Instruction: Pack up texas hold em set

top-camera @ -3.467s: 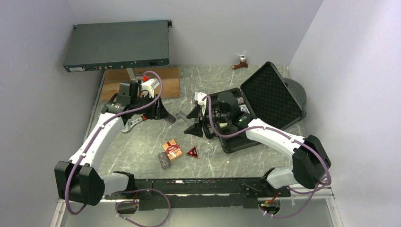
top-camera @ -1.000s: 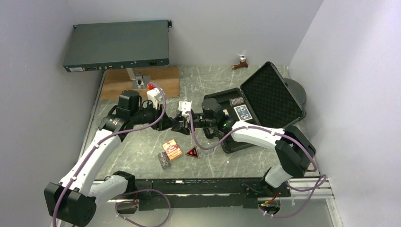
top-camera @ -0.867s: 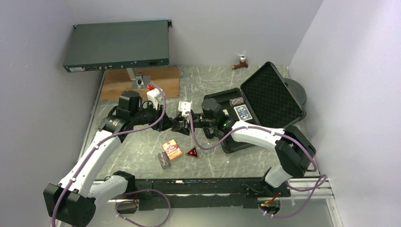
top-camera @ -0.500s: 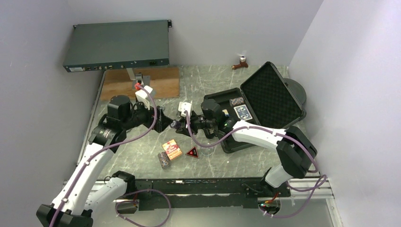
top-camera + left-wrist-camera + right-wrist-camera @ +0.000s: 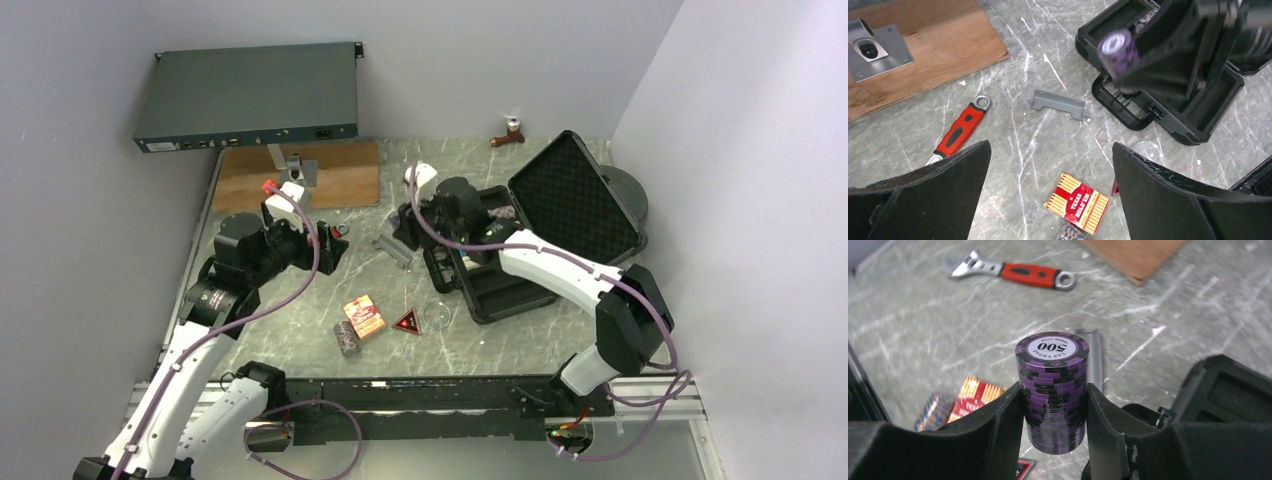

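Note:
My right gripper (image 5: pixel 1053 402) is shut on an upright stack of purple poker chips (image 5: pixel 1052 375), marked 500 on top. It hangs over the table just left of the open black case (image 5: pixel 500 290), whose lid (image 5: pixel 575 195) stands up behind. In the left wrist view the purple stack (image 5: pixel 1117 46) shows above the case's near corner (image 5: pixel 1128 112). My left gripper (image 5: pixel 1049 146) stands wide open and holds nothing, well left of the right gripper (image 5: pixel 408 225). Below it lie a red Texas Hold'em card box (image 5: pixel 1077 202), a blue chip stack on its side (image 5: pixel 347 339) and a red triangular piece (image 5: pixel 407 321).
A red-handled wrench (image 5: pixel 955 132) and a grey plastic bar (image 5: pixel 1058 104) lie between the arms. A wooden board (image 5: pixel 340 170) with a metal bracket (image 5: pixel 297 168) sits behind my left gripper (image 5: pixel 328 248). A dark rack unit (image 5: pixel 250 95) leans at the back left. A clear disc (image 5: pixel 438 317) lies by the case.
My left gripper opened, let go of the purple stack and drew back to the left. The right gripper took over the stack and carried it back toward the case.

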`<state>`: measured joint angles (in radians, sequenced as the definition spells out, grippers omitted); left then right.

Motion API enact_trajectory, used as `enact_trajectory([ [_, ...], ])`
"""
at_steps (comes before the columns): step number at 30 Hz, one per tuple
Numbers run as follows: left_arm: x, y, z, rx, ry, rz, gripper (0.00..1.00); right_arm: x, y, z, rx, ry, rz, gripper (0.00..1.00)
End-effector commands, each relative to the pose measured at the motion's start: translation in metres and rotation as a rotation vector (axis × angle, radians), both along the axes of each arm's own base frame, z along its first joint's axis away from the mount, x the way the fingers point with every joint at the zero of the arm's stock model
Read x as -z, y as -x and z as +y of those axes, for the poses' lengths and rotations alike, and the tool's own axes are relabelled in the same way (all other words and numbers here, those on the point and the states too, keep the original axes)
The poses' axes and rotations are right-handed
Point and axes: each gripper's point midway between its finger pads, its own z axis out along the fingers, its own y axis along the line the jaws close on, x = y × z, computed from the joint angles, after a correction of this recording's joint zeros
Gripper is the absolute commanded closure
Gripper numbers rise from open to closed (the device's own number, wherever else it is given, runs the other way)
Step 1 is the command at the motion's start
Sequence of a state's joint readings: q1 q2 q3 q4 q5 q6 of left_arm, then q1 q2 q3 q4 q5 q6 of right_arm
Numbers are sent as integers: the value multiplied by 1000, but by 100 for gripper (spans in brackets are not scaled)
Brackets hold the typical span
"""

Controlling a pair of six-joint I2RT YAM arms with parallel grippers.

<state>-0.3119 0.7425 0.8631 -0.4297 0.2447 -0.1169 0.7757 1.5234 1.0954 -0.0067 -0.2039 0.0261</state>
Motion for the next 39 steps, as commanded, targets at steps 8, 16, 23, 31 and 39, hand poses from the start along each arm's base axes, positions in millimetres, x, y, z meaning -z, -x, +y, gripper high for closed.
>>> enact_trajectory([
  [8,-10,-9,12,-84,1,-33,6,-18,-83,-69,726,-172,301,100],
  [16,-14,-9,20,-126,-3,-62,6,0,-98,-117,1263,-274,428,100],
  [23,-21,-8,35,-199,-16,-128,0,12,-103,-142,1504,-385,478,100],
  [31,-36,0,43,-230,-15,-142,0,44,-114,-153,1615,-398,666,100],
  [39,-5,1,53,-272,-63,-98,0,61,-128,-151,1635,-423,768,100],
])
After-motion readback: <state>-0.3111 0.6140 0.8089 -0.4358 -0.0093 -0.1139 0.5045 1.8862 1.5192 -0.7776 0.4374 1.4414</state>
